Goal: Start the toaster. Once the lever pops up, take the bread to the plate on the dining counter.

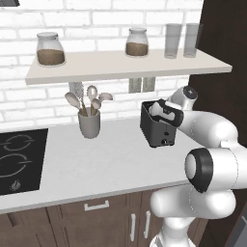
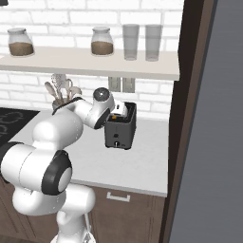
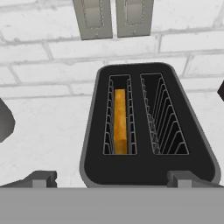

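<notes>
From the left base view, the dark toaster (image 1: 158, 126) sits on the white tabletop (image 1: 106, 164), near the brick wall. The robot's white arm reaches over it, and the hand (image 1: 166, 113) hangs right above the top of the toaster. A grey cup of spoons (image 1: 89, 120) stands well to the left of the toaster, and a black hob (image 1: 19, 159) lies at the far left. Up on the shelf (image 1: 125, 67) are two jars and two glasses. From the right base view, the toaster (image 2: 122, 127) sits on the tabletop (image 2: 137, 161) with its little knobs facing the camera, and the arm bends over its top from the left. The hand (image 2: 116, 111) is just above the toaster. From the hand view, looking down into the toaster (image 3: 146, 127), there are two slots. The bread (image 3: 120, 120) stands deep in the left slot, golden and thin. The right slot has only its wire walls. The two dark fingertips (image 3: 41, 178) sit wide apart, one at each side of the toaster's near end, so the hand is open and grips nothing. Two grey wall plugs (image 3: 111, 17) are on the bricks behind.
</notes>
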